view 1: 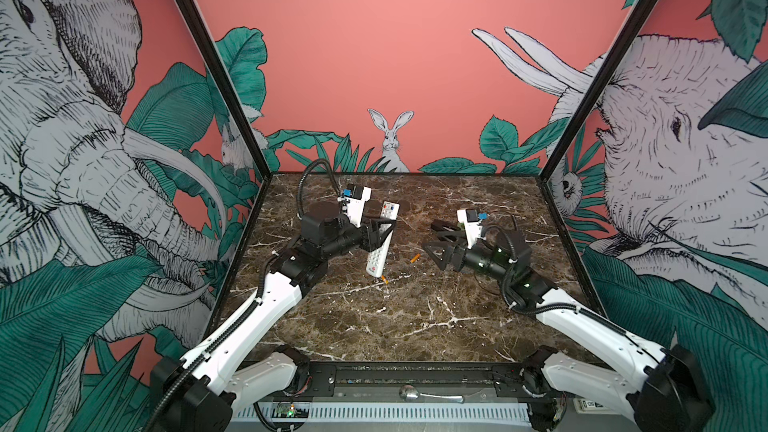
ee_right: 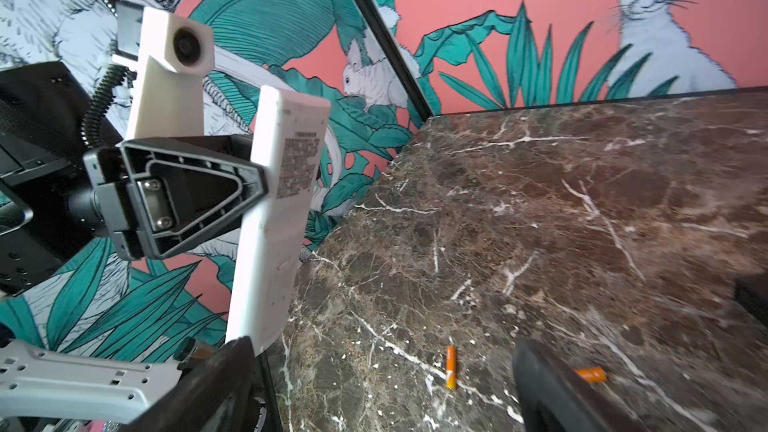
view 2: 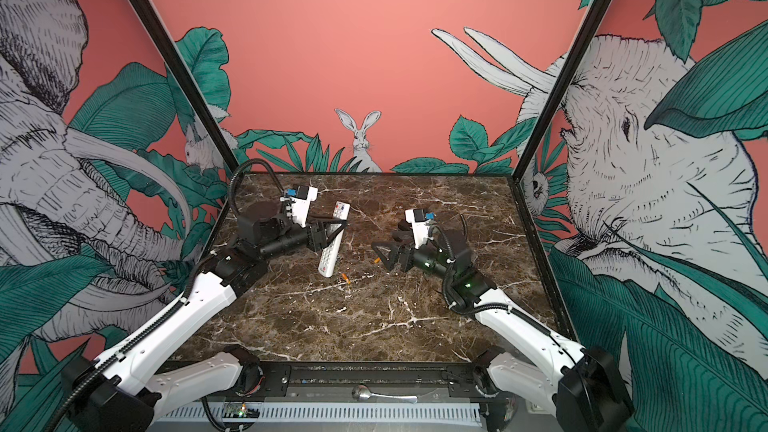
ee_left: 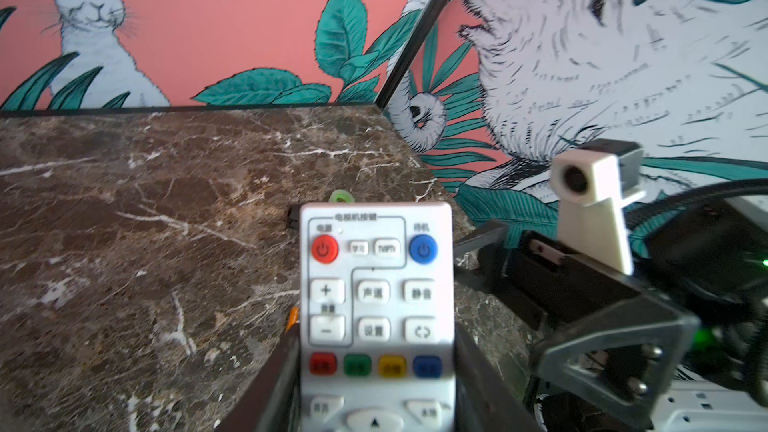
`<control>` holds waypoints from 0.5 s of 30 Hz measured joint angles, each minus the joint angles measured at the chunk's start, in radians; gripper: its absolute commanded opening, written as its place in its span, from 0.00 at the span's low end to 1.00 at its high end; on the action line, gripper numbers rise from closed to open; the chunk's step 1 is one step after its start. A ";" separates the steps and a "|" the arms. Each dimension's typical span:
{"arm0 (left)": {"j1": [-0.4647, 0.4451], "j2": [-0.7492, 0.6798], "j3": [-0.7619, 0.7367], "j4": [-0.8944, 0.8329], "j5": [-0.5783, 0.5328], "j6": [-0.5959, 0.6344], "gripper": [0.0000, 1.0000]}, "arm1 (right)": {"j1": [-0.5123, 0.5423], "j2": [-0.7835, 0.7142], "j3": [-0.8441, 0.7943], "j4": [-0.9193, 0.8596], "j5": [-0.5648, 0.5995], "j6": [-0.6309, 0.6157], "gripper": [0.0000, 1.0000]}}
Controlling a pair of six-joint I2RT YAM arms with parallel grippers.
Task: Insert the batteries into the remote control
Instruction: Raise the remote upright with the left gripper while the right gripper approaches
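Holding remote control [view 1: 376,261], left gripper [view 1: 384,234] clamped on it — right gripper [view 1: 429,237] apart, empty — batteries [view 1: 414,258] might roll if bumped.

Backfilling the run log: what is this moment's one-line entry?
left gripper: jaws shut on remote control | right gripper: jaws open, empty | batteries: both loose on table | loaded: none

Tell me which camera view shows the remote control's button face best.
The left wrist view: the remote control sits close up, button face toward the lens and the labels readable. Both top views show its full length but small, clamped in the left gripper. The right wrist view shows only its white back.
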 measured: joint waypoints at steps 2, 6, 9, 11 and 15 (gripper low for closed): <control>0.000 -0.018 0.000 0.021 0.027 -0.005 0.21 | 0.022 0.029 0.003 0.062 -0.018 0.000 0.99; 0.000 -0.031 0.000 0.045 0.071 -0.014 0.21 | 0.065 0.051 0.003 0.154 -0.040 -0.005 0.99; 0.000 -0.036 0.000 0.073 0.108 -0.030 0.22 | 0.089 0.051 0.003 0.194 -0.053 -0.015 0.99; 0.002 -0.042 -0.001 0.096 0.138 -0.045 0.22 | 0.098 0.051 0.003 0.213 -0.058 -0.019 0.99; 0.004 -0.056 -0.007 0.178 0.203 -0.093 0.23 | 0.115 0.053 0.003 0.259 -0.069 -0.022 0.99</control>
